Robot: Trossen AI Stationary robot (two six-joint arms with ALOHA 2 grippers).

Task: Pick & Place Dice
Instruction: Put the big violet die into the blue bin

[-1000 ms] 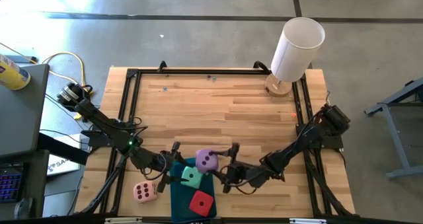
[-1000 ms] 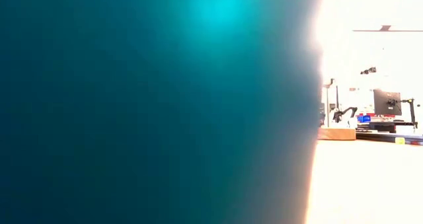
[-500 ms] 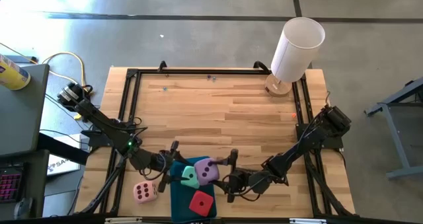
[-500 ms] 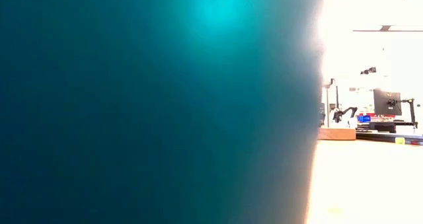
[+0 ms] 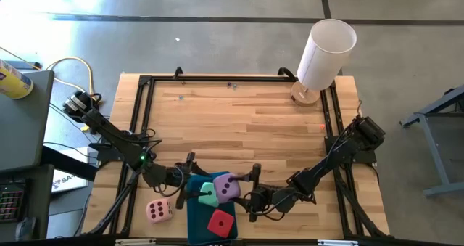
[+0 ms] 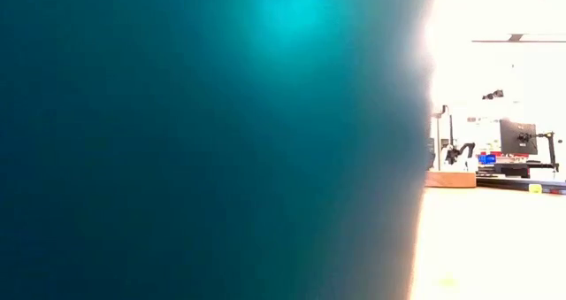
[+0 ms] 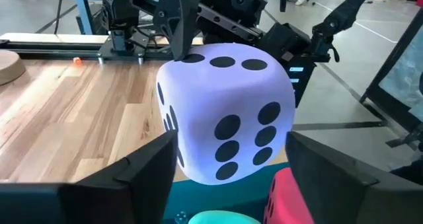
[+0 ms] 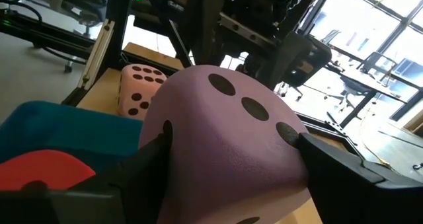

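While four dice show in the high view, all near the bottom centre of the frame, only three of them sit over the teal tray [image 5: 194, 215]: the mint green die [image 5: 207, 194] at the tray's upper edge, the lilac purple die [image 5: 227, 188] held in the air and overlapping it on the right, and the red die [image 5: 221, 222] lower down on the tray. The fourth, the pale pink die [image 5: 159, 211], lies on the wooden table [image 5: 239, 123] just left of the tray. Two arms reach in from the left and right sides. The right gripper [image 5: 245, 189] is clamped on the lilac purple die, one finger at each side of it in the right wrist view [image 8: 225, 148]. The left gripper [image 5: 187, 179] sits at the tray's upper left, beside the mint green die, its two fingers spread apart with the purple die seen between them in the left wrist view [image 7: 223, 115]. One white cylinder [image 5: 326, 54] stands at the table's upper right. A teal surface fills most of the low view.
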